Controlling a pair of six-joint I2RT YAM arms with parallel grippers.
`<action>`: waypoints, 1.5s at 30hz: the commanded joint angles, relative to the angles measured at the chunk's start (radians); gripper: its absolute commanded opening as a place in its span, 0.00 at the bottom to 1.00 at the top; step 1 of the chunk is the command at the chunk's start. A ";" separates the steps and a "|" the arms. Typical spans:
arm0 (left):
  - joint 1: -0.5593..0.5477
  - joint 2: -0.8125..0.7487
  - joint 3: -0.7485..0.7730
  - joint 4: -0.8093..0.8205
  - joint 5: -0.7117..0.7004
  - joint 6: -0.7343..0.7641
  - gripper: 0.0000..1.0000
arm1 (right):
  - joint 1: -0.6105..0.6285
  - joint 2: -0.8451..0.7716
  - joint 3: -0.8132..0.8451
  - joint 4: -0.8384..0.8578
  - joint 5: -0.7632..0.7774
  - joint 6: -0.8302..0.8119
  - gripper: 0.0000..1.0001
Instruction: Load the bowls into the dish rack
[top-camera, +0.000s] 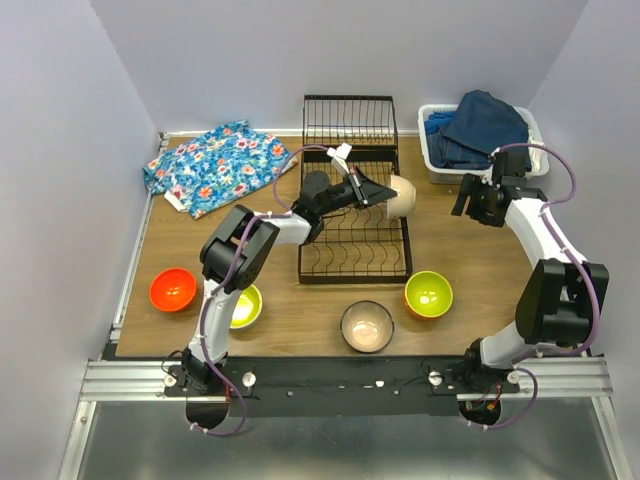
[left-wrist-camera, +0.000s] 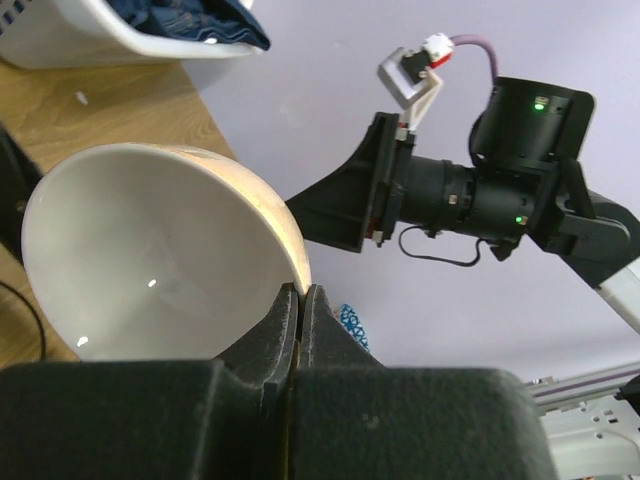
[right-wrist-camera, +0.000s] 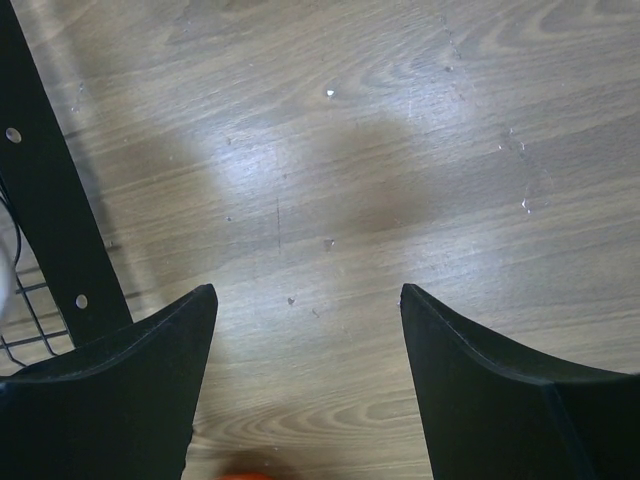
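Note:
The black wire dish rack (top-camera: 352, 243) stands in the middle of the table. My left gripper (top-camera: 380, 191) is over its right side, shut on the rim of a beige bowl (top-camera: 402, 195) that is tipped on its side. In the left wrist view the fingertips (left-wrist-camera: 289, 306) pinch the edge of that bowl (left-wrist-camera: 150, 265), whose inside is pale. My right gripper (top-camera: 470, 203) hangs open right of the rack, over bare wood (right-wrist-camera: 340, 150), holding nothing. On the table sit a red-orange bowl (top-camera: 173, 289), a yellow-green bowl (top-camera: 246, 307) partly under the left arm, a lime bowl (top-camera: 428, 293) and a dark-rimmed bowl (top-camera: 367, 326).
A white bin (top-camera: 436, 165) of blue clothes stands at the back right, close behind the right gripper. A floral cloth (top-camera: 218, 163) lies at the back left. The rack's upright end panel (top-camera: 349, 122) rises at the back. The rack's edge (right-wrist-camera: 45, 200) shows left of the right gripper.

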 joint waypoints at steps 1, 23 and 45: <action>-0.006 0.026 0.015 0.143 -0.043 -0.040 0.00 | -0.006 0.022 0.034 -0.023 0.011 -0.024 0.82; 0.017 0.113 -0.005 0.243 0.024 -0.120 0.00 | -0.004 0.085 0.062 -0.017 0.007 -0.029 0.81; 0.033 0.251 0.075 0.323 0.119 -0.221 0.00 | 0.034 0.122 0.088 -0.010 0.011 -0.039 0.81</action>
